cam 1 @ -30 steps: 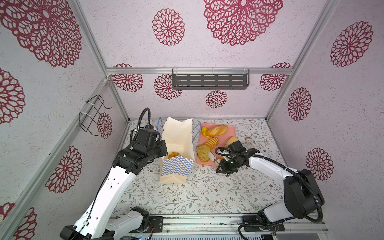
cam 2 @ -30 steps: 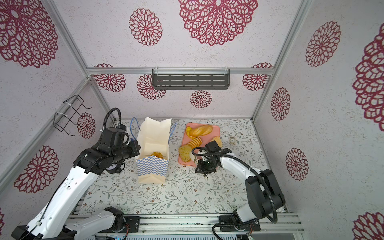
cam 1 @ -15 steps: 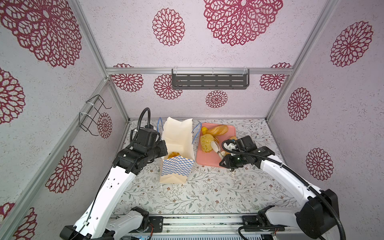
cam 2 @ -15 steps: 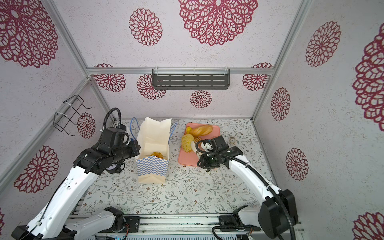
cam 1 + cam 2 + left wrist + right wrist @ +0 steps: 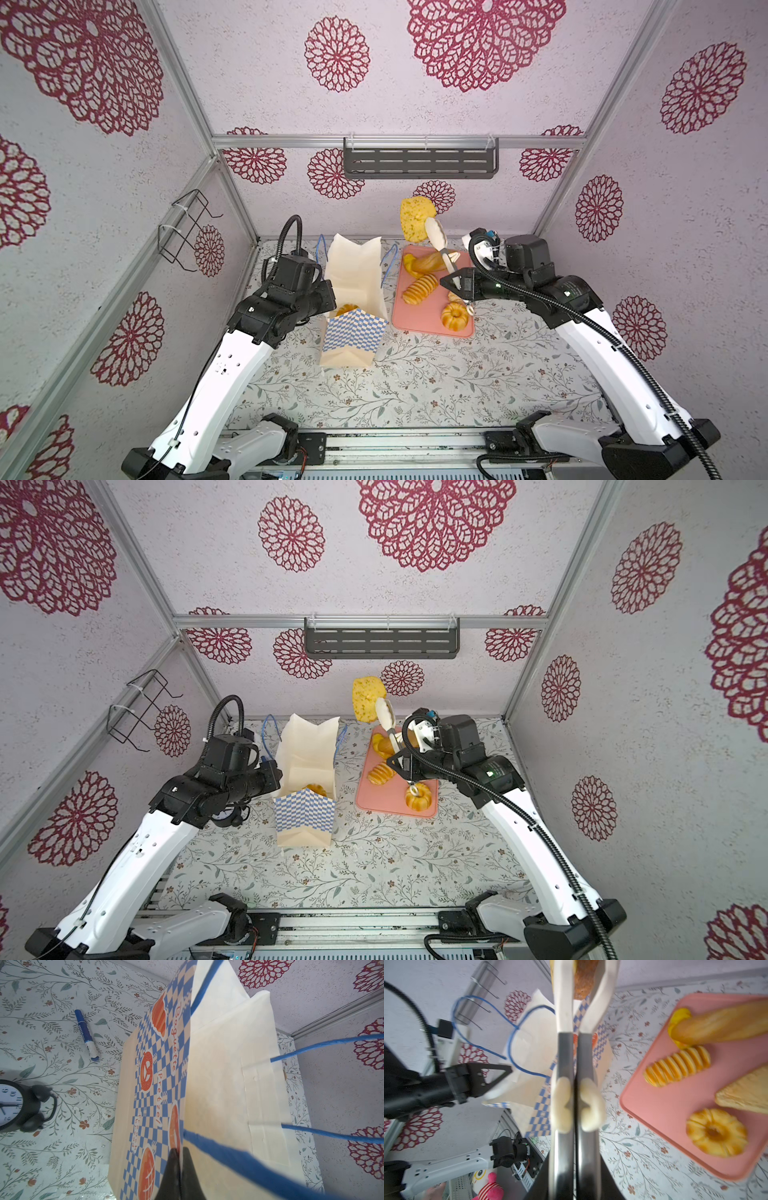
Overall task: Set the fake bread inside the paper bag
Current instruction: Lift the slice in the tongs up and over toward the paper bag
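Note:
The paper bag stands open left of centre, with a golden bread in its bottom. My left gripper is shut on the bag's left rim. My right gripper is shut on metal tongs. Their white tips clamp the green-speckled flat slice, held high over the pink tray's far end. On the tray lie a long loaf, a ridged roll, a ring bun and a triangular sandwich.
A black alarm clock and a blue marker lie on the floral table left of the bag. A wire rack hangs on the left wall. A grey shelf is fixed to the back wall.
My right arm has lifted the tongs with the speckled slice from the tray up to well above it. The left arm and the bag have stayed still.

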